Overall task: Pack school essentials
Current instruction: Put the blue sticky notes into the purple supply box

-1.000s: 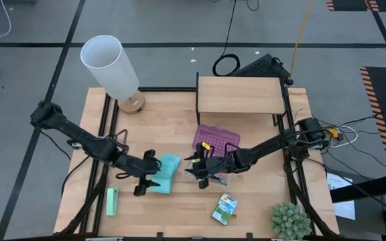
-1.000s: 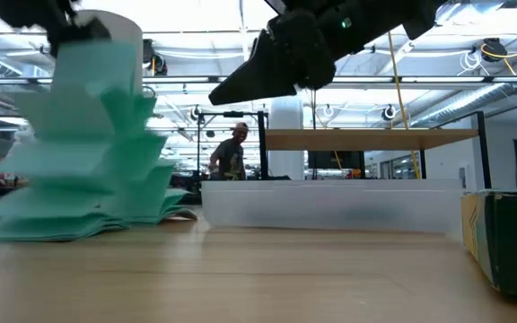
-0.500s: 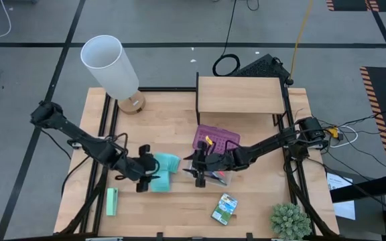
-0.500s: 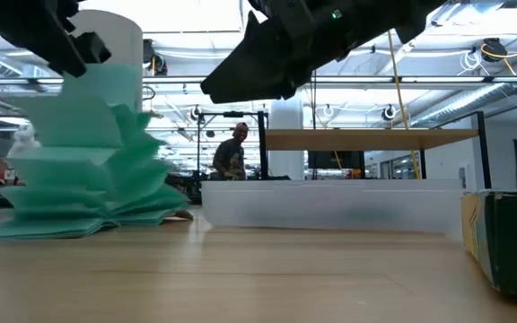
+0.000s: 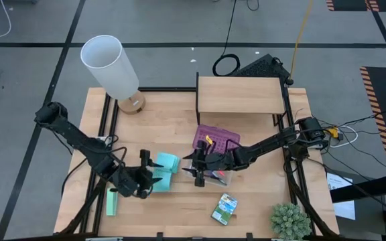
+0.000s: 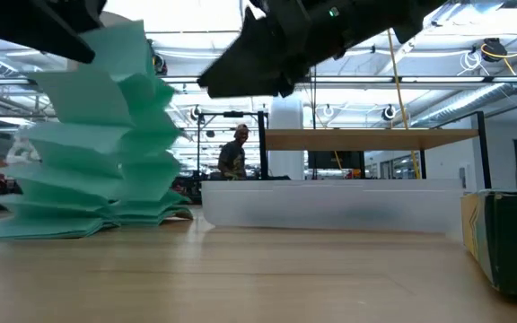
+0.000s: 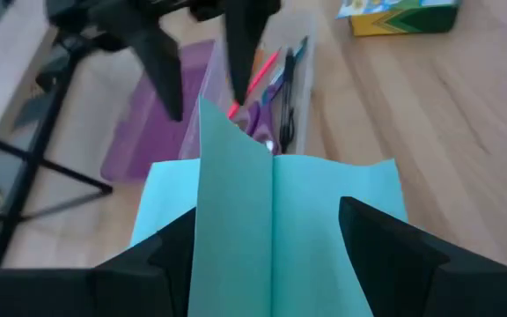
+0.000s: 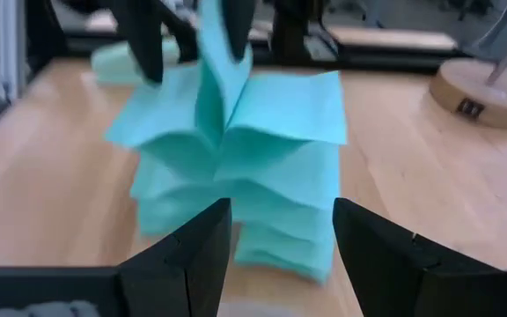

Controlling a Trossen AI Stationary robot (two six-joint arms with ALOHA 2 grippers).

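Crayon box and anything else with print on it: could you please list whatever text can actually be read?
Crayon box: printing shows on its faces, too small and blurred to read.
Lamp base: a small dark label, unreadable.
Nothing else in these views carries legible words, numbers or signs.

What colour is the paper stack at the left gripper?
Mint green, a zigzag-folded paper stack, clearest in the low view; the left gripper is open around its top.

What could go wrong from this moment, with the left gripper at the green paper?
1. The left gripper is open around only the top of the green paper stack, which has fanned out like an accordion; sheets may separate or slip free.
2. The right gripper hangs open above the clear case beside the stack, so the grippers could collide.
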